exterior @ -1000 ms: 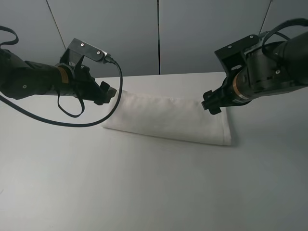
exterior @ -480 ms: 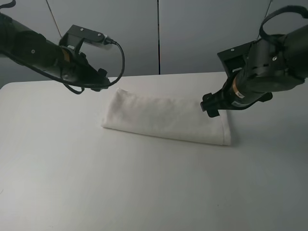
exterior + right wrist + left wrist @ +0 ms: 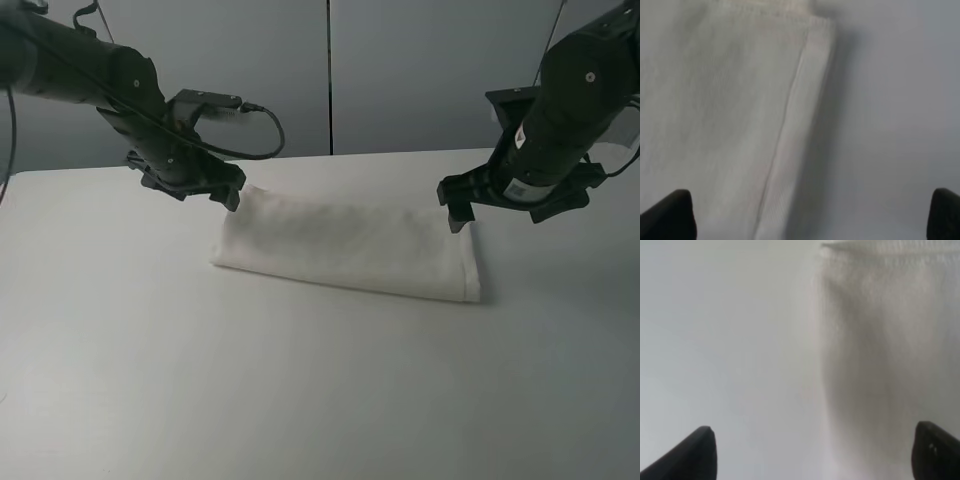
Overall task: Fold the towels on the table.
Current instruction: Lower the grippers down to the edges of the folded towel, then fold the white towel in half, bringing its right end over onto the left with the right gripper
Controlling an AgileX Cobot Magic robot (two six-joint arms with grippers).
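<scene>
Dim, flat grey light; soft shadow along towel (image 3: 740, 125) edge; both wrist views blurry, esp. up close.

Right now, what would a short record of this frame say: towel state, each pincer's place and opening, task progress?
towel: white, folded into a long strip, flat on the table
left pincer: open, at the towel's far left corner, holding nothing
right pincer: open, at the towel's far right corner, holding nothing
contact with cloth: none yet
progress: at least one fold in place; strip not yet folded across
</scene>
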